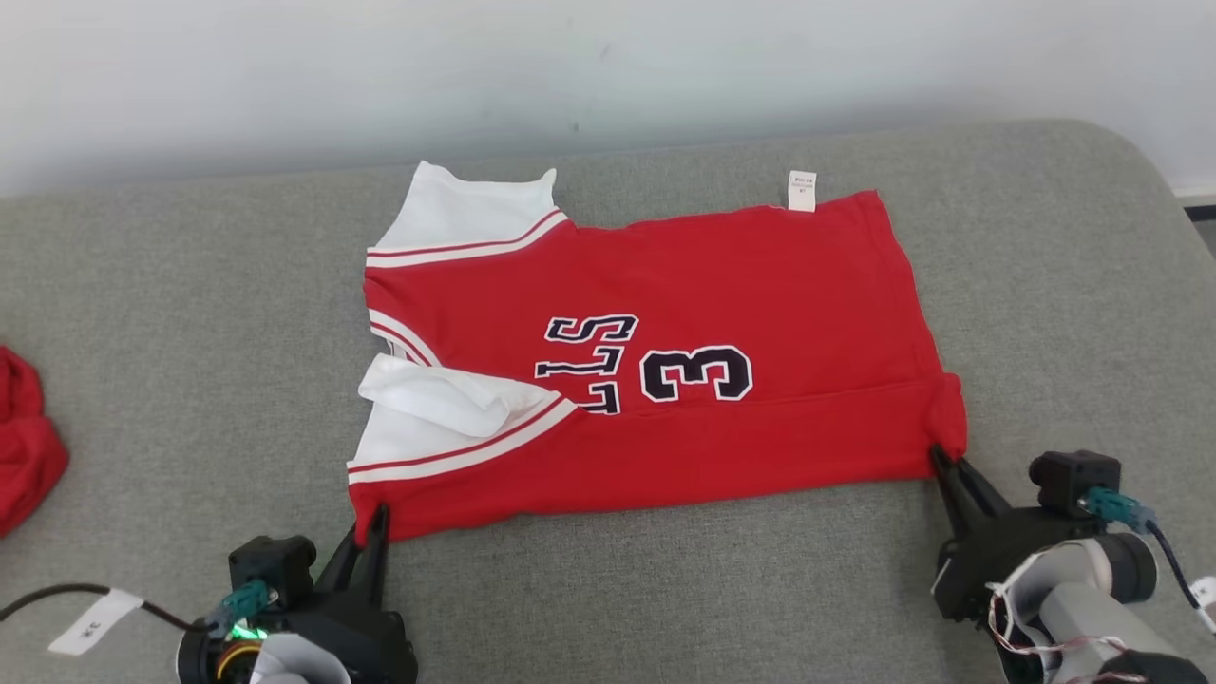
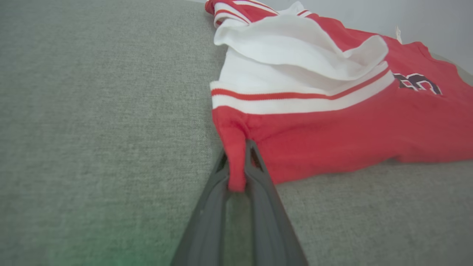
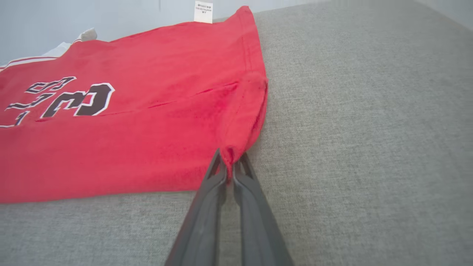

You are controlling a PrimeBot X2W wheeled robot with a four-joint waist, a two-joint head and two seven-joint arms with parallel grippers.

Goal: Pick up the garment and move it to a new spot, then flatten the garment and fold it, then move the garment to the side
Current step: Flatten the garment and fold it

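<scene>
The garment [image 1: 684, 304] is a red jersey with white striped trim, dark letters and a "3". It lies spread on the grey cushion [image 1: 190, 380] with its near long edge folded over. My left gripper [image 1: 372, 524] is shut on the garment's near left corner; in the left wrist view the red cloth [image 2: 236, 159] is pinched between the fingers of this gripper [image 2: 236, 147]. My right gripper [image 1: 940, 458] is shut on the near right corner, and the right wrist view shows the fabric [image 3: 240, 122] bunched at the tips of that gripper [image 3: 230, 156].
A second red cloth [image 1: 24, 437] lies at the cushion's left edge. A pale wall [image 1: 608, 66] rises behind the cushion. A white care tag [image 1: 802, 190] sticks out at the garment's far edge. A cable with a white label [image 1: 93, 619] trails by my left arm.
</scene>
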